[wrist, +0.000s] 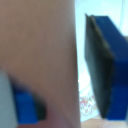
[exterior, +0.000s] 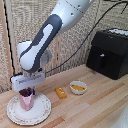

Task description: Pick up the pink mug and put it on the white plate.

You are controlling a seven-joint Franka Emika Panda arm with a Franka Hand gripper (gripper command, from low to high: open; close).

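Exterior view: my gripper point(exterior: 28, 91) is down over the mug point(exterior: 26, 100), fingers at its rim, one looks to dip inside the dark mouth, the other on the outer wall. Mug sits upright on the platter point(exterior: 42, 113), toward the side on the exterior view's left, base apparently touching the plate. Platter lies on the wooden table point(exterior: 95, 102) near the front edge. To the exterior view's right of the platter: a small orange block point(exterior: 61, 92), then a white bowl point(exterior: 78, 87) with yellow contents, both apart from the platter. Black box point(exterior: 109, 52) at the back on the exterior view's right, cable running up behind my arm. No readable labels or writing on it at this resolution. Wrist view: very close and blurred. Pink mug wall point(wrist: 40, 60) fills most of the frame, a blue-tipped finger point(wrist: 107, 70) on one side, a second blue tip point(wrist: 25, 107) low on the other. Jaws narrow, opening, with the mug wall between them. Sliver of platter rim pattern point(wrist: 87, 102) shows between the mug and the finger. No text visible.
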